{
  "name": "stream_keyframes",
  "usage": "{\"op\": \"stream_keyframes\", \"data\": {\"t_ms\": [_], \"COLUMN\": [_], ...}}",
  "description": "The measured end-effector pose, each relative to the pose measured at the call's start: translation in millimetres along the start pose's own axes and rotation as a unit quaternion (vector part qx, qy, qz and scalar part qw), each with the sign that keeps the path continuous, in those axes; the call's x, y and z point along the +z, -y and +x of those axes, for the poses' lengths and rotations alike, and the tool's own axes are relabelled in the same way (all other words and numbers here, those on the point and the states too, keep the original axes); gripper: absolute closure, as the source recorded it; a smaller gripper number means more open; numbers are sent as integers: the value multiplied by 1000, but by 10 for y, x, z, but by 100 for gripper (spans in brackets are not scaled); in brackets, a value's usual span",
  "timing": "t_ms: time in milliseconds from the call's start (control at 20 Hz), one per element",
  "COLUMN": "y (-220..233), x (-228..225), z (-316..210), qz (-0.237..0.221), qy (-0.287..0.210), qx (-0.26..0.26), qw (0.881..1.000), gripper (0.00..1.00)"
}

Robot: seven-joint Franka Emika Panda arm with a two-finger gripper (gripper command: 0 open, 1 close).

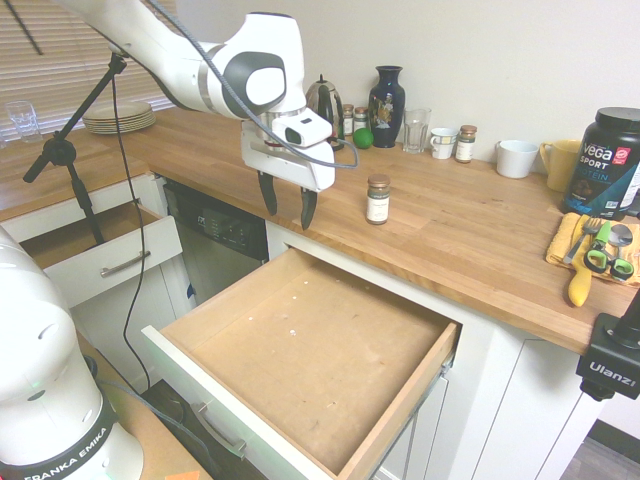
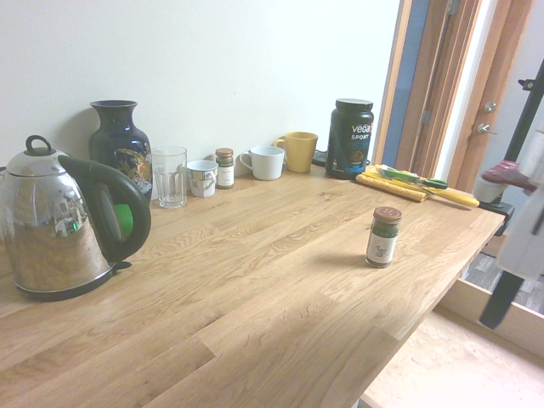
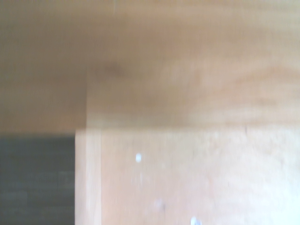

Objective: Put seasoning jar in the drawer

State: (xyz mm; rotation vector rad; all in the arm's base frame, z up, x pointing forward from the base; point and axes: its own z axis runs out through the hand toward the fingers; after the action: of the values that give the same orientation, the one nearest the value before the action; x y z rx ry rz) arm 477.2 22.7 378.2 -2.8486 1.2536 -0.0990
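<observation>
Seasoning jar [image 1: 378, 200] stands upright and alone on the wooden counter [image 1: 470, 235], a little back from the counter's near edge and behind the far edge of the open drawer [image 1: 310, 355]. In the second exterior view the jar [image 2: 383, 237] shows a brown-copper screw lid, clear glass sides, a white label and dark contents inside.

It looks small and light, so weight should be no trouble. Glass is stiff and will not give under the fingers, but it is smooth and could slip if pinched off-centre, and it would likely break or chip if dropped onto the drawer's wooden bottom. The labelled middle of the body seems the safest place to take hold: the paper offers more friction than bare glass, and a grip there keeps the jar balanced. Pinching the lid alone is riskier, since it is narrower and could turn.

The gripper [image 1: 287, 208] hangs to the left of the jar, over the counter's near edge by the drawer's far left corner, well apart from the jar and holding nothing. Its two dark fingers point down with a clear gap between them, a gap that looks wide enough to straddle the jar.

The wrist view is blurred; it shows wood grain, pale board and a dark grey patch at the lower left.

Other jars [image 1: 465, 144], a vase [image 1: 387, 94], a kettle [image 2: 59, 221] and cups stand further back.
</observation>
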Motion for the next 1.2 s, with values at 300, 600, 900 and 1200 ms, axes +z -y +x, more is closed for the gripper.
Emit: {"op": "stream_keyframes", "data": {"t_ms": [300, 600, 900, 1200], "y": [130, 232, 435, 666], "x": [73, 188, 229, 349], "z": [424, 793, 1159, 1441], "qz": [-7, -15, -21, -31], "qy": [5, 12, 15, 20], "qx": [25, 44, 54, 56], "qw": [1000, 999, 998, 998], "gripper": [0, 0, 100, 100]}}
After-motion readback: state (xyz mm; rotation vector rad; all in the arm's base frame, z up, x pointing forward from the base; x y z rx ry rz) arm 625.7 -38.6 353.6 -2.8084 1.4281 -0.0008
